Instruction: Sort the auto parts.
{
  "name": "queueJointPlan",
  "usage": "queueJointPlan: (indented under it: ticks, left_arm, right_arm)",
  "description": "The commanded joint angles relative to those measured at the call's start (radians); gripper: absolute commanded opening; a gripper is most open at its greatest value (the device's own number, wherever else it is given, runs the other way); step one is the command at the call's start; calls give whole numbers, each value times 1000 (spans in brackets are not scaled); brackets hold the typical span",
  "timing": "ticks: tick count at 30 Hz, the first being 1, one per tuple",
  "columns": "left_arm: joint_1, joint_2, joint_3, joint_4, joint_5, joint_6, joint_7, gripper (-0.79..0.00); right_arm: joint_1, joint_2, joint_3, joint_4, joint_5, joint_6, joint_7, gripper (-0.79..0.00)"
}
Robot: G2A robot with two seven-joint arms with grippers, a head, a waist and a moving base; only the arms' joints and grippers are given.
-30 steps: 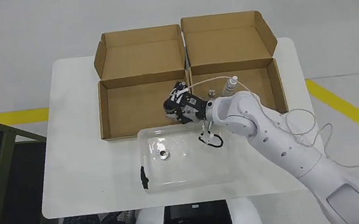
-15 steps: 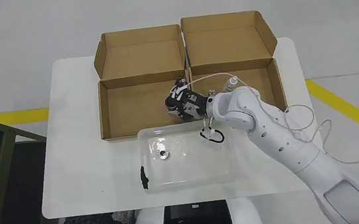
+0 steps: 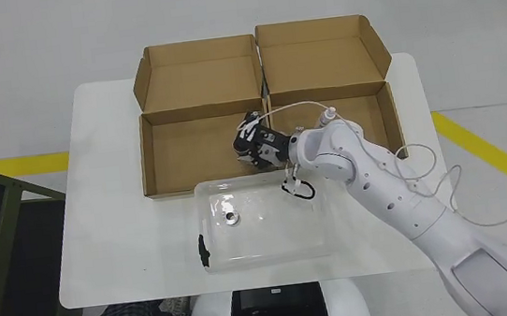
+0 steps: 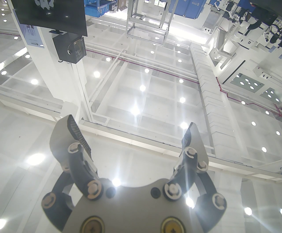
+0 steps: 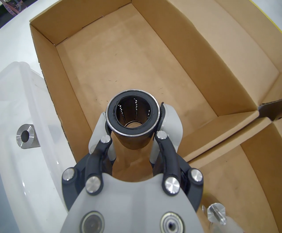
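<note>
- Two cardboard boxes stand side by side, lids open, at upper centre of the top view: the left box (image 3: pixel 187 156) and the right box (image 3: pixel 320 80).
- Right hand (image 5: pixel 134 132) pinches a black cylindrical bearing (image 5: pixel 132 114) between both fingers, open end facing the wrist camera. It hangs over the left box's right end, near the wall shared with the right box.
- Left hand (image 4: pixel 132 136) is spread wide, gripping nothing, aimed at a ceiling.
- Clear tray (image 3: pixel 272 236) below the boxes on the white tabletop (image 3: pixel 101 222) holds a silver bushing (image 3: pixel 231 218).
</note>
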Motion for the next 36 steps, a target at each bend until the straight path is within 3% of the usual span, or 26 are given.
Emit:
queueJointPlan:
  ticks: [1,5,7,12,15,19,29,36]
  left_arm:
    - [0,0,0,0,0,0,0,0]
    - [0,0,0,0,0,0,0,0]
    - [0,0,0,0,0,0,0,0]
    - [0,0,0,0,0,0,0,0]
    - [0,0,0,0,0,0,0,0]
    - [0,0,0,0,0,0,0,0]
    - [0,0,0,0,0,0,0,0]
    - [0,0,0,0,0,0,0,0]
  right_arm:
    - [2,-4,-4,2,-2,1,4,-409]
    - [7,-12,-9,10,-3,2,8,-320]
    - [9,-15,-10,12,-4,2,10,-342]
    - [6,-18,-4,-3,-6,-4,18,-280]
    - [-4,-13,12,-45,-15,-16,17,-157]
    - [-33,1,48,-139,-36,-27,31,-95]
    - [-132,39,151,-399,-38,-88,88,-68]
    - [-232,58,155,-532,-51,-146,129,0]
